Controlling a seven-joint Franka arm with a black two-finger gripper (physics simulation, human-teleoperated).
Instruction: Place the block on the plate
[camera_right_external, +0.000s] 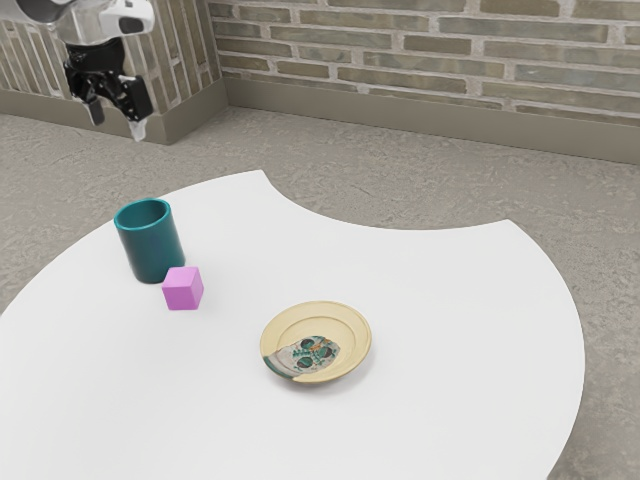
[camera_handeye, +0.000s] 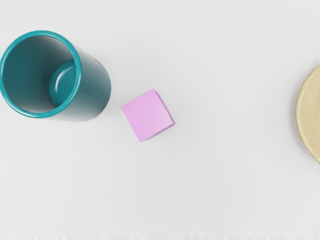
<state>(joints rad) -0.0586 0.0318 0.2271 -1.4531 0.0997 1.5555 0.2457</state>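
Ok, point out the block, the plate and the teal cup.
Block (camera_handeye: 146, 116): wrist view, on its top face.
Plate (camera_right_external: 340, 329): exterior view, on its plain yellow inner surface.
Teal cup (camera_right_external: 153, 250): exterior view, on its outer side wall.

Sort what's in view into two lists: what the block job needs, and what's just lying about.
Needed:
- pink block, on the table
- cream plate, nothing set on it

Just lying about:
- teal cup, upright near the block, not touching it
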